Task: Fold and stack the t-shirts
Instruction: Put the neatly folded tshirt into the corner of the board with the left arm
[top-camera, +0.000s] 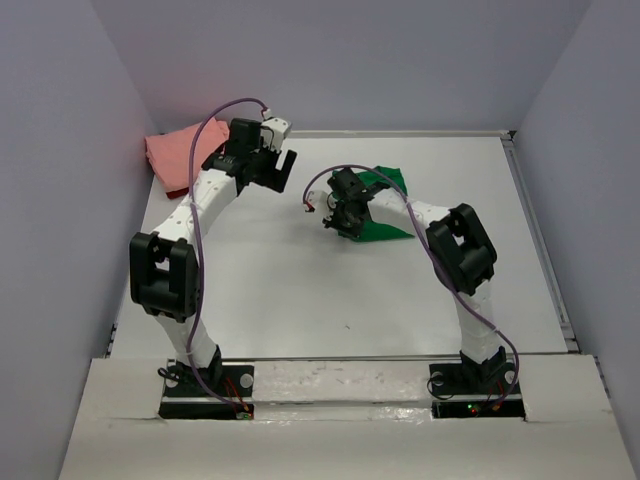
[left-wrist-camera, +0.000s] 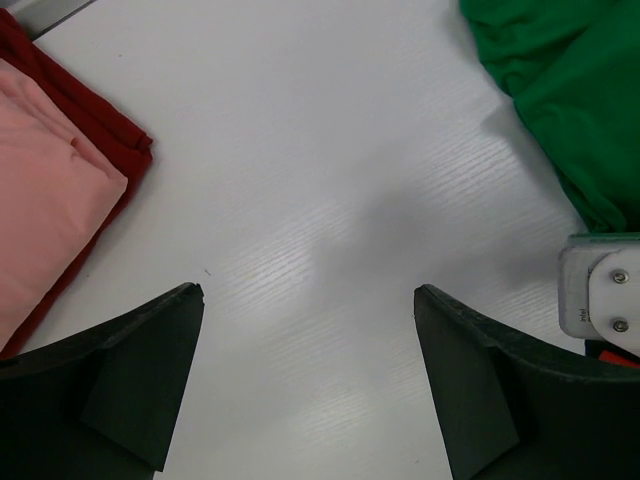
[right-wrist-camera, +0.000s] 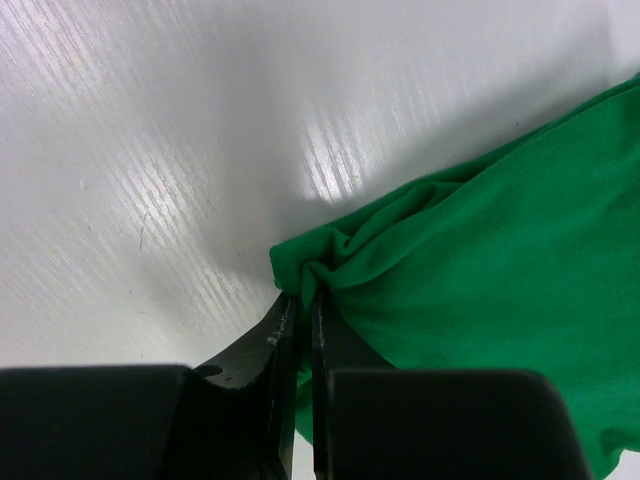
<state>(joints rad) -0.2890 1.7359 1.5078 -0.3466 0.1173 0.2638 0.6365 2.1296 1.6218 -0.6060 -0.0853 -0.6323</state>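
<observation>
The green t-shirt (top-camera: 383, 205) lies bunched at the middle right of the table, partly under the right arm. My right gripper (right-wrist-camera: 303, 298) is shut on a pinched corner of the green t-shirt (right-wrist-camera: 480, 280), low over the table. The salmon pink t-shirt (top-camera: 180, 155) lies folded on the dark red t-shirt (top-camera: 177, 190) at the far left corner. In the left wrist view the pink t-shirt (left-wrist-camera: 45, 200) covers the dark red one (left-wrist-camera: 110, 125), and the green t-shirt (left-wrist-camera: 570, 90) shows at the top right. My left gripper (left-wrist-camera: 308, 300) is open and empty above bare table between the stack and the green shirt.
Grey walls close the table on the left, far and right sides. A raised rim (top-camera: 535, 230) runs along the right edge. The right arm's wrist housing (left-wrist-camera: 600, 300) shows at the right edge of the left wrist view.
</observation>
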